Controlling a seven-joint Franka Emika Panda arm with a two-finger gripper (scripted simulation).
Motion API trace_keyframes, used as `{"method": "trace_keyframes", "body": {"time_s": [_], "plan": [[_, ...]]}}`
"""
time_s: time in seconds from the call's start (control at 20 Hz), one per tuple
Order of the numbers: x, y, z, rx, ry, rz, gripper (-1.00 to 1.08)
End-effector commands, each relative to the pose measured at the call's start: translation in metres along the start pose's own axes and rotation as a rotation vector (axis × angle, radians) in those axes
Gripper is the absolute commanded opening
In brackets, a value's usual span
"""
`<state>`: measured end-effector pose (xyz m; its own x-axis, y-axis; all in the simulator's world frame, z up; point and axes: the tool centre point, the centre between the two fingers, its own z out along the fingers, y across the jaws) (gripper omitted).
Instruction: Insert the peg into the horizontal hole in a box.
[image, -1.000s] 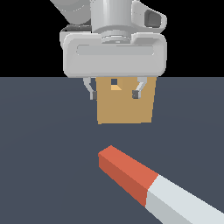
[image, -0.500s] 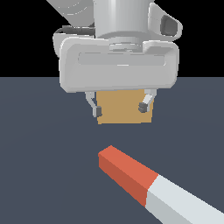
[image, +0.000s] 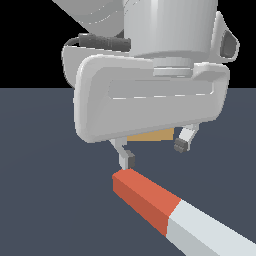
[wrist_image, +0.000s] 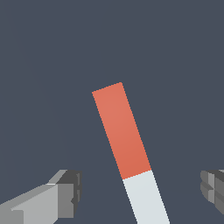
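Observation:
The peg (image: 160, 205) lies flat on the dark floor, its red-orange half toward the box and its white half (image: 210, 235) running off the exterior view's lower right. My gripper (image: 154, 152) hangs open just above the peg's red end, fingers (image: 128, 159) spread wide and holding nothing. In the wrist view the peg (wrist_image: 124, 140) lies between the two fingertips (wrist_image: 65, 194), with the gripper (wrist_image: 142, 190) straddling the red-white boundary. Only a thin tan strip of the box (image: 147, 136) shows under the gripper's body. The hole is hidden.
A dark grey floor (image: 40, 200) spreads all around. The arm's pale hand body (image: 150, 95) fills the upper middle of the exterior view and blocks what stands behind it.
The gripper has come toward the camera and down, from in front of the box to just above the peg's red end. It now covers nearly all of the box. The peg has not moved.

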<state>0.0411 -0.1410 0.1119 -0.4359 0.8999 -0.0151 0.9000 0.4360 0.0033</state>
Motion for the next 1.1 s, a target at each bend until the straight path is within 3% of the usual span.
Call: {"method": "trace_keyframes", "body": {"time_s": [0.0,0.5,1.05], "plan": [[-0.013,0.002,0.007,0.000,0.003,-0.054,1.00],[-0.059,0.015,0.032,0.000,0.011,-0.238,1.00],[-0.079,0.027,0.043,0.001,0.015,-0.328,1.00]]}}
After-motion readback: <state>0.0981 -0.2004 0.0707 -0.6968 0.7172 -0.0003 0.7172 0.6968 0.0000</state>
